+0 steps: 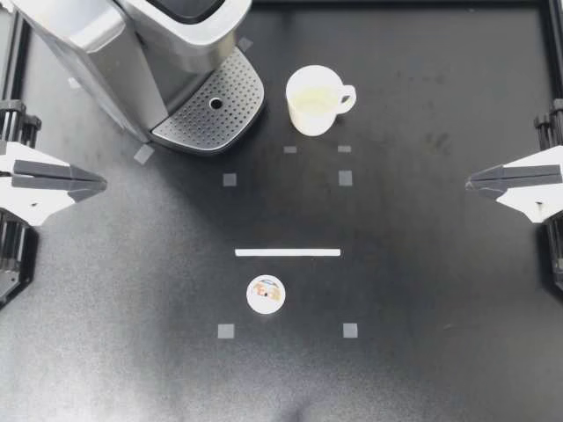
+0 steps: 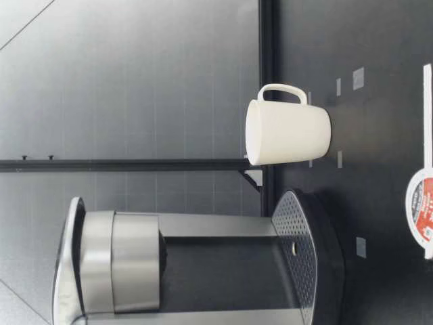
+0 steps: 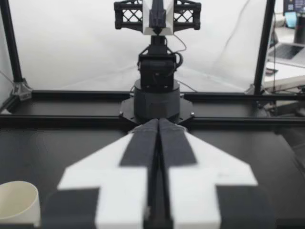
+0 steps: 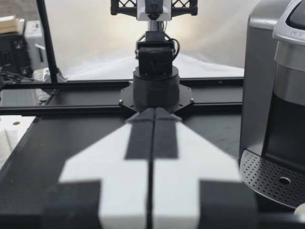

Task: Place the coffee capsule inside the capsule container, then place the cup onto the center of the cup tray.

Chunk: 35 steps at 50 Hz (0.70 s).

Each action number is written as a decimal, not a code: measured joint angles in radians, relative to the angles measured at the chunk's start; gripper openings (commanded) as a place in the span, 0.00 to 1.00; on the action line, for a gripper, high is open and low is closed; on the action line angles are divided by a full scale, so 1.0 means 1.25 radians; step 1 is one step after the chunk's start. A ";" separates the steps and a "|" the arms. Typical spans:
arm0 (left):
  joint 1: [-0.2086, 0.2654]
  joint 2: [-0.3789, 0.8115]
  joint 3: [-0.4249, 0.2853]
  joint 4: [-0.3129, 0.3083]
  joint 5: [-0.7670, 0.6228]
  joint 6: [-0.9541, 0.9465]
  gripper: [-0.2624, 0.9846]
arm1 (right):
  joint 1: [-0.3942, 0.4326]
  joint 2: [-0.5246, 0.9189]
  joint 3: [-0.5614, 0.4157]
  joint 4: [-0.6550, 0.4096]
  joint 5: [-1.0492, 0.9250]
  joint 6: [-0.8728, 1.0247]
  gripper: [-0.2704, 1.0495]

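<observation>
A white coffee capsule [image 1: 265, 294] with a printed lid lies on the black table, in the near middle. The white cup [image 1: 315, 99] stands upright and empty at the back, just right of the coffee machine [image 1: 132, 53] and its perforated cup tray [image 1: 230, 88]. The low view shows the cup [image 2: 287, 133] beside the tray [image 2: 298, 230], and the capsule [image 2: 421, 213] nearer the camera. My left gripper [image 1: 99, 183] rests shut at the left edge, far from both objects. My right gripper [image 1: 471, 182] rests shut at the right edge. Each wrist view shows closed fingers [image 3: 143, 143] [image 4: 140, 138] holding nothing.
A white tape strip [image 1: 288, 252] lies just behind the capsule, and small grey tape squares [image 1: 345, 178] mark the table. Black frame rails [image 1: 550, 35] border the table. The machine's body [image 4: 274, 71] rises beside my right gripper's line of sight.
</observation>
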 measured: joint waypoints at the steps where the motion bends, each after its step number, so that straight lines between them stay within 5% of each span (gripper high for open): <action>1: 0.000 0.000 0.000 0.000 -0.001 0.000 0.38 | 0.000 0.000 0.000 0.000 0.000 0.001 0.24; 16: 0.016 -0.001 0.009 0.000 -0.044 0.009 0.34 | -0.001 0.097 -0.028 0.001 -0.021 0.006 0.23; 35: 0.016 0.020 0.009 0.001 -0.044 0.005 0.34 | -0.001 0.366 -0.206 0.004 0.189 0.064 0.24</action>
